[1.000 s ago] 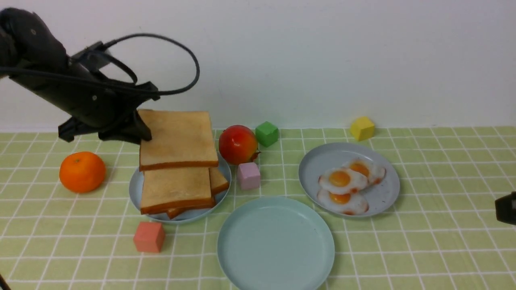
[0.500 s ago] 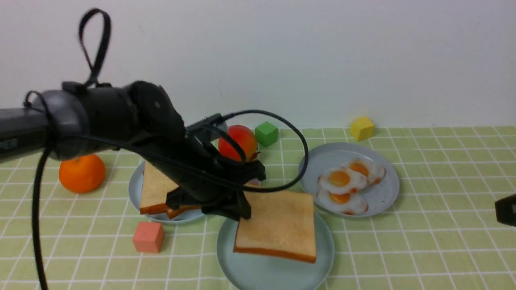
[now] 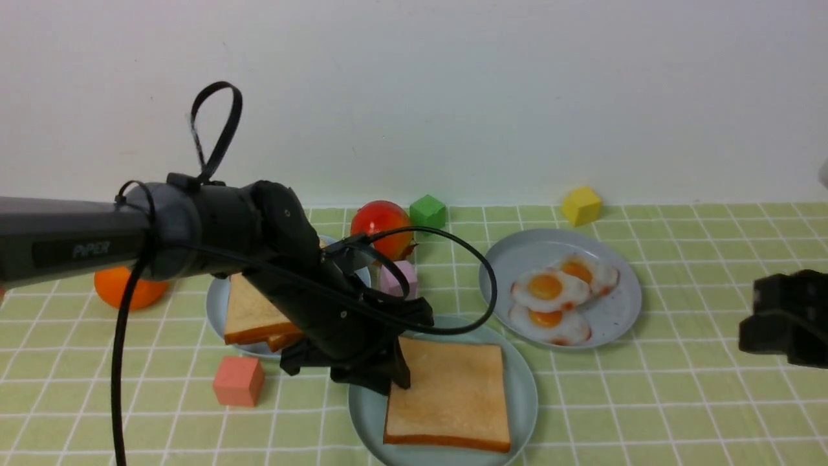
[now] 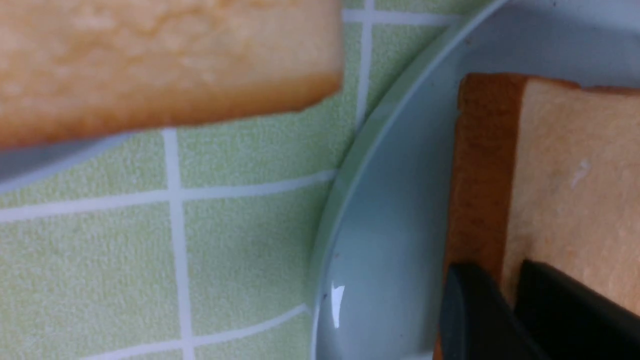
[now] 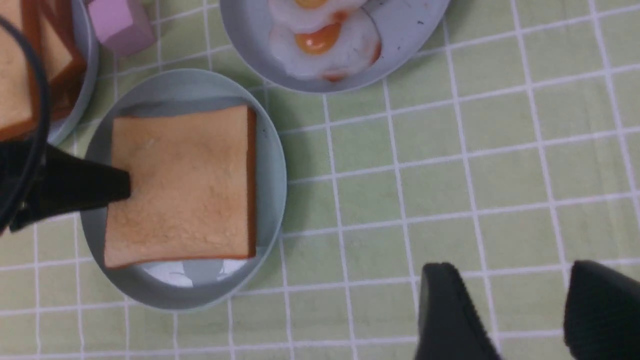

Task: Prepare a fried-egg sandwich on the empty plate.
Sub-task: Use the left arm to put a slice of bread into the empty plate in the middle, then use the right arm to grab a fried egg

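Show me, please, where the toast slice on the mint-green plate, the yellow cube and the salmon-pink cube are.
toast slice [image 3: 453, 395], front view: middle of its pale top face.
yellow cube [image 3: 581, 206], front view: centre of the cube.
salmon-pink cube [image 3: 238, 382], front view: middle of its front face.

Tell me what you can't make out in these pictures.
- Left gripper: front view, its own body hides the jaws; left wrist view's edge cuts them off, so grip on toast slice unclear.
- Orange: front view, mostly behind left arm.
- Fried eggs: right wrist view, cut by frame edge.
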Robot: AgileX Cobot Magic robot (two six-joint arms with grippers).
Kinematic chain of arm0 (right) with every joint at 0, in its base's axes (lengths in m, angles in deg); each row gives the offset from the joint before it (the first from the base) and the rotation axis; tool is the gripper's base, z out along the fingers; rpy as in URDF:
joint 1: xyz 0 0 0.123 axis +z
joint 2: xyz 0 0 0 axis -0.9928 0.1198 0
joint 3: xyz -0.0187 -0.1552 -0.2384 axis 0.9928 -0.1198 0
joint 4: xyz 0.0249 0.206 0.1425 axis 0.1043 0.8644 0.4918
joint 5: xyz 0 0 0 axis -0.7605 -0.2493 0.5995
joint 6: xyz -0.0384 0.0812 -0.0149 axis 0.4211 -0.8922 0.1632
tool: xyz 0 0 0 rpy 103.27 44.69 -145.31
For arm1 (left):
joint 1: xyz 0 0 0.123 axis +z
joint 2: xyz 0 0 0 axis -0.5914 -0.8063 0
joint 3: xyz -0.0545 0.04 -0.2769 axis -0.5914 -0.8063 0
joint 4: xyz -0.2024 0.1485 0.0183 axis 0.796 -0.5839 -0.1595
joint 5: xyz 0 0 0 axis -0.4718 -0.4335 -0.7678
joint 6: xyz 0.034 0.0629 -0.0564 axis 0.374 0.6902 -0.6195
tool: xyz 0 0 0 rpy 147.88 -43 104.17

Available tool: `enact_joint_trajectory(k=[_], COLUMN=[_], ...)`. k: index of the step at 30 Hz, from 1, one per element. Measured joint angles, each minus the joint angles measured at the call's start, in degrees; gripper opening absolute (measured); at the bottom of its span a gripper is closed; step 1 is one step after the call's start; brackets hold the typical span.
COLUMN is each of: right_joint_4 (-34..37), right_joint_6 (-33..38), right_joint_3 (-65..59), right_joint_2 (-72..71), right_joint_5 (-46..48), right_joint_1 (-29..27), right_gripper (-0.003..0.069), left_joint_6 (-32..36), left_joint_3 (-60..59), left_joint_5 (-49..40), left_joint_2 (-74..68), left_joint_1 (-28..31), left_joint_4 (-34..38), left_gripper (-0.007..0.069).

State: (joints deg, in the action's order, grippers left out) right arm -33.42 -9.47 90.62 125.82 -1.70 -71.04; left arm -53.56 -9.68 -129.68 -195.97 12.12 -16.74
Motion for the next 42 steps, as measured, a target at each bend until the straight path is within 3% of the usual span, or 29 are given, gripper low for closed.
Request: enact_joint_trajectory(k=[1,5,11,15,20,24,35,42], right_joint_4=[1.7,6.9,16.9,28.4,42.2,54.8,85.0,88.4], right_joint_6=[0.2,2.4,7.7,15.0,24.8,34.3,59.1,64.8], right_joint_3=[0.5,3.1,5.8,6.1,6.2,6.2,7.0,7.8], right_joint_2=[3.2,9.9,17.2,24.9,33.8,39.1,49.2,52.5], right_joint_5=[-1.7,-3.8,-8.5,-11.5,-17.0,-21.0,-24.2,-22.8], right_joint_1=[0.0,-0.1,-3.6,-8.8,-9.8,-9.8,-9.8,-9.8], right_gripper=[0.0379,0.0394,0.0395,0.0395,0.0395,0.0395,0.0395,0.0386], left_joint_6=[0.0,0.0,2.6,13.0,29.9,36.1,37.2,37.2], left_joint_3=[0.0,0.6,3.5,4.0,4.1,4.1,4.1,4.1], left_joint_5=[-0.1,-1.0,-4.9,-5.6,-5.6,-6.5,-8.4,-8.8], left_joint_2=[0.2,2.0,6.6,14.3,22.1,24.2,24.1,24.1], left_joint_1=[0.0,0.0,0.0,0.0,0.0,0.0,0.0,0.0], left_joint_4=[-0.7,-3.0,-7.8,-7.2,-0.9,3.0,3.4,3.4], left_gripper=[0.0242,0.0349,0.0382,0.0303,0.0104,-0.0013,-0.0013,-0.0013])
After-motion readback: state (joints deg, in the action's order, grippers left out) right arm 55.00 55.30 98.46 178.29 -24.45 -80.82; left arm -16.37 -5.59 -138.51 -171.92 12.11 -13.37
